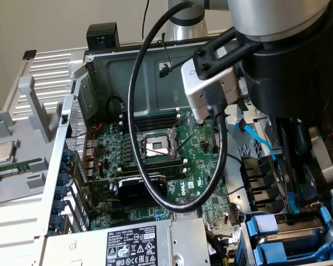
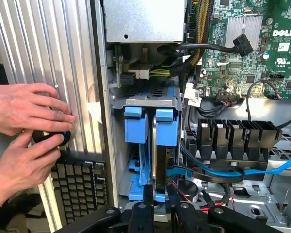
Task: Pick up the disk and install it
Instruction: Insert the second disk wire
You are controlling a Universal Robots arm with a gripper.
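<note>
Black jaws (image 2: 157,201) at the lower centre of the wrist view stand narrow, empty, by the thin edge of the silver metal disk in its blue plastic carrier frame (image 2: 161,145), which stands edge-on in the grey metal drive cage (image 2: 150,99). Just beside it sits a second, similar blue-framed drive (image 2: 136,128). At that frame's left edge, two hands (image 2: 24,141) hold a small black knob (image 2: 51,137) against the ribbed silver panel (image 2: 43,43).
</note>
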